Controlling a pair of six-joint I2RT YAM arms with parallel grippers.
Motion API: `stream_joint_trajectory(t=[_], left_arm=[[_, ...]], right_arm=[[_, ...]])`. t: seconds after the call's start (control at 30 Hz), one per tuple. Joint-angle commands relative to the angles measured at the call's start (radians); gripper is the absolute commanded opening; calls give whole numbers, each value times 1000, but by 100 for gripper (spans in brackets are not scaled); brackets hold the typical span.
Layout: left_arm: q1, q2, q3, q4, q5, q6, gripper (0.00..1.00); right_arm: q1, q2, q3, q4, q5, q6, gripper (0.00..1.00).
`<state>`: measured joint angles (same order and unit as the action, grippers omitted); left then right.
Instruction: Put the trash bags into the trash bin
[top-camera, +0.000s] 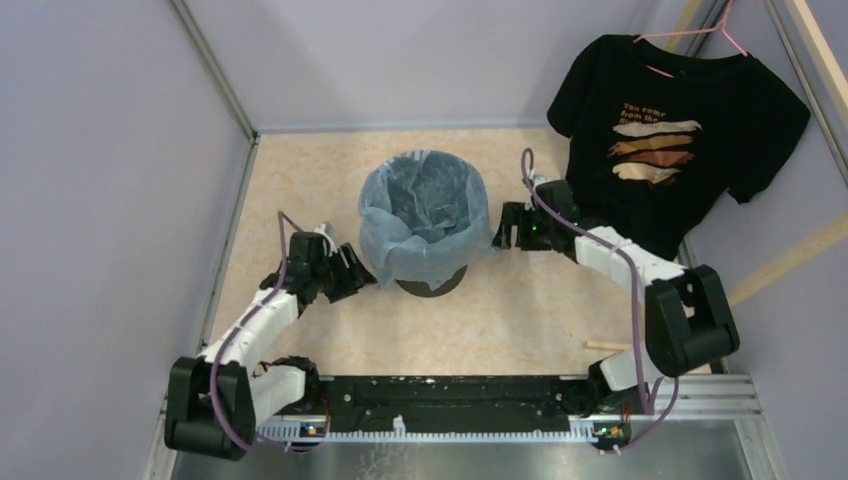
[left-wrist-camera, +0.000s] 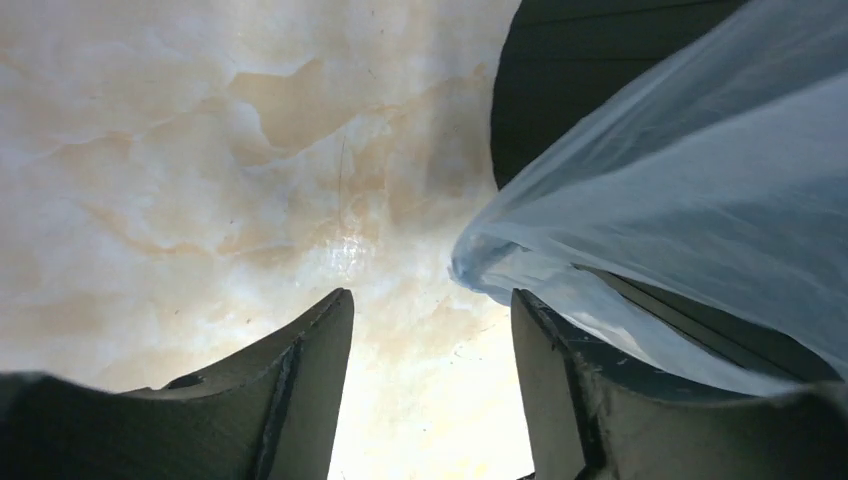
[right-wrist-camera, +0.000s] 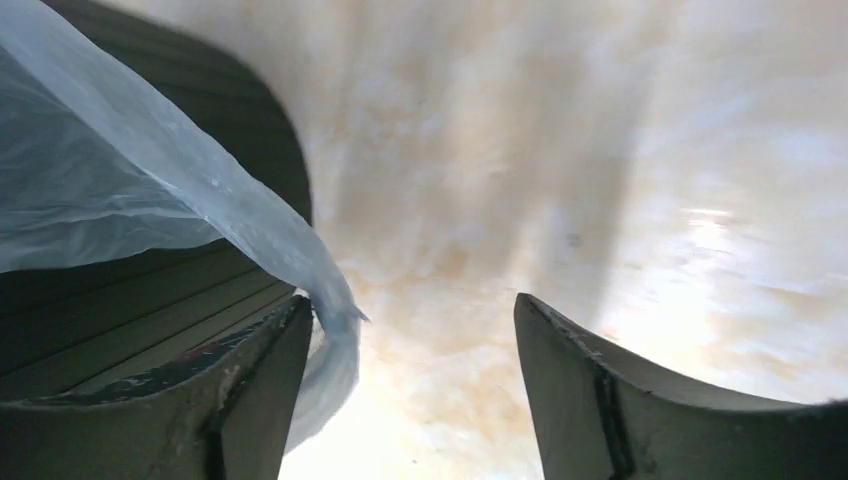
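Left gripper (left-wrist-camera: 430, 300) open, right gripper (right-wrist-camera: 412, 305) open, both empty | risk: bag (top-camera: 425, 205) hem, seemingly brushing the jaws, snags and lifts off bin (top-camera: 430, 285)

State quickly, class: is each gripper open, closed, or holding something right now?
Left gripper: open, holding nothing; trash bag edge beside one finger.
Right gripper: open, holding nothing.

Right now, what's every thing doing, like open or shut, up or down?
Round black plastic trash bin: upright, lined.
Thin light-blue plastic trash bag: inside the bin, edge folded over its rim.
Left fingers: open, empty.
Right fingers: open, empty.
Black printed T-shirt: hanging on a hanger.
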<state>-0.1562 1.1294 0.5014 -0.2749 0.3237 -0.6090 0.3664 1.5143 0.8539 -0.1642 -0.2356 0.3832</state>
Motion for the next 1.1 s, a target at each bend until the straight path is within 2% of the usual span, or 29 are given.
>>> stream_joint_trajectory(t=[0.0, 0.1, 0.23, 0.27, 0.3, 0.37, 0.5, 0.57, 0.6, 0.63, 0.73, 0.8, 0.87, 0.97, 1.07], left_arm=[[-2, -120, 87, -161, -86, -18, 69], [-2, -199, 183, -341, -230, -54, 84], [-2, -346, 316, -506, -449, -75, 91], [-2, -382, 356, -499, -459, -12, 92], [-2, -413, 400, -473, -435, 46, 97], [-2, -432, 516, -390, -320, 153, 99], [-4, -261, 780, -389, -19, 225, 98], [-23, -147, 878, -382, 69, 226, 97], [-74, -110, 915, -364, 73, 231, 95], [-139, -69, 952, -359, 30, 247, 92], [-424, 94, 1110, -430, -216, 324, 88], [-524, 225, 1214, -522, -346, 350, 85], [-561, 328, 1265, -579, -389, 346, 78], [-569, 394, 1227, -559, -425, 335, 63], [-569, 421, 1177, -533, -443, 327, 59]], right_arm=[[-28, -180, 120, -226, 285, -106, 78], [-30, -255, 155, -269, 293, -116, 82], [-29, -321, 155, -266, 208, -114, 83], [-29, -333, 145, -260, 180, -113, 83], [-29, -347, 137, -249, 161, -112, 82], [-30, -361, 119, -234, 139, -116, 82], [-29, -368, 98, -225, 136, -125, 82], [-29, -376, 88, -223, 136, -128, 82], [-29, -380, 82, -222, 134, -127, 82], [-29, -385, 73, -221, 132, -125, 81], [-29, -402, 42, -217, 113, -114, 82], [-29, -413, 18, -213, 98, -108, 81], [-29, -430, -2, -214, 93, -107, 82], [-29, -445, -19, -223, 98, -111, 82], [-30, -455, -31, -218, 93, -111, 82]])
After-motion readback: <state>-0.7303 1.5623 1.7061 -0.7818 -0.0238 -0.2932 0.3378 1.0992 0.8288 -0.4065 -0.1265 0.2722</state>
